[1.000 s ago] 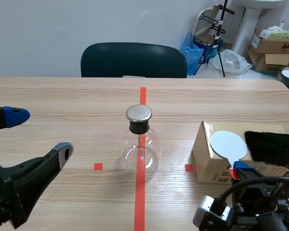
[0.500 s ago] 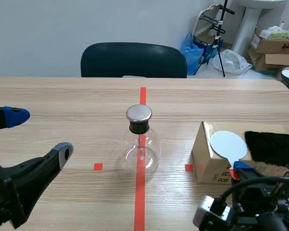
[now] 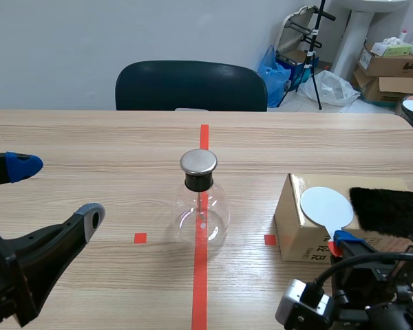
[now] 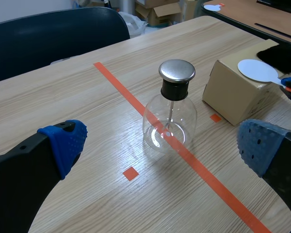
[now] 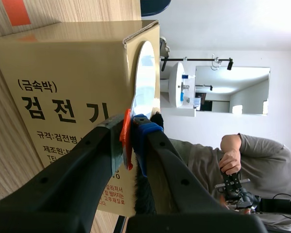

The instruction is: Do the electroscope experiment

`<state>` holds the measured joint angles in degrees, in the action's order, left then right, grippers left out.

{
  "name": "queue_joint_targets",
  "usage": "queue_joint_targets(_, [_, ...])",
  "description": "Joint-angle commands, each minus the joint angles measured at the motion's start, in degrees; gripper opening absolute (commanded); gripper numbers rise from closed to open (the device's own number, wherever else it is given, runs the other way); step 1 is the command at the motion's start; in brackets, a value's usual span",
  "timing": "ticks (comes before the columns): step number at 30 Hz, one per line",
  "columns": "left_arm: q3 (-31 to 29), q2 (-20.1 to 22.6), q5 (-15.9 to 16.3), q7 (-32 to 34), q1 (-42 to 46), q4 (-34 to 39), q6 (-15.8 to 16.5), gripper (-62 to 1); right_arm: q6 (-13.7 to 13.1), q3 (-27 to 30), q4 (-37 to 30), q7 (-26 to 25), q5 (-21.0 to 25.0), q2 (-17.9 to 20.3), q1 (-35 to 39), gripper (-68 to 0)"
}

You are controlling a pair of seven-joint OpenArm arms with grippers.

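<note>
Centre of the table (image 3: 89,137) stands the electroscope flask (image 3: 201,210) - clear round glass, black stopper, shiny metal cap (image 3: 198,161) on top, a thin rod running down inside. It sits upright, right on the orange-red tape line.

Over on the left, the left gripper (image 3: 60,190) hangs fairly high above the wood, jaws spread wide with nothing between them. From its wrist camera the flask (image 4: 170,121) stands ahead of the gap between the fingers, untouched by either blue pad (image 4: 64,141).

Now the right side. A cardboard box (image 3: 292,223) sits on the table, apart from the flask, and on its top lies the white paddle (image 3: 325,205), a flat round disc. Just beside it on the same box top is the black fur cloth (image 3: 387,210).

The right gripper (image 3: 340,242) is at the near edge of the box - and the wrist view settles it: the fingers are clamped tight on the paddle's orange handle (image 5: 126,136), the disc (image 5: 145,77) reaching away over the box top.

A dark chair (image 3: 193,86) sits at the far edge of the table.
</note>
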<state>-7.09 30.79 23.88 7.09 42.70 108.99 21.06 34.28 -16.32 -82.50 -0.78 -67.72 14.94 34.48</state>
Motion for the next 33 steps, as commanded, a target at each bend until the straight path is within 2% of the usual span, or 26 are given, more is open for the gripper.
queue_joint_targets(1, [0.0,-0.3,0.5,0.8,0.3,1.1,0.0,1.4,0.6,0.1,-0.9,0.0,0.0,0.6,-0.3,-66.7])
queue_joint_targets(22, [0.0,-0.3,0.5,0.8,0.3,1.1,0.1,1.4,0.7,0.1,-0.9,0.1,-0.1,0.6,-0.3,-66.6])
queue_joint_targets(30, [0.1,-0.2,0.3,0.5,-0.1,0.9,0.1,1.4,1.4,0.1,-2.7,2.6,-4.0,0.6,-0.3,-66.5])
queue_joint_targets(31, [0.2,0.0,0.3,0.1,-0.6,0.5,0.1,-2.3,1.4,0.1,-3.5,2.9,-4.1,0.6,-0.3,-66.5])
queue_joint_targets(33, [1.0,1.0,0.4,-2.1,-2.0,-0.6,0.1,-21.2,1.4,-0.4,-5.0,3.5,-4.4,1.1,-0.3,-66.5])
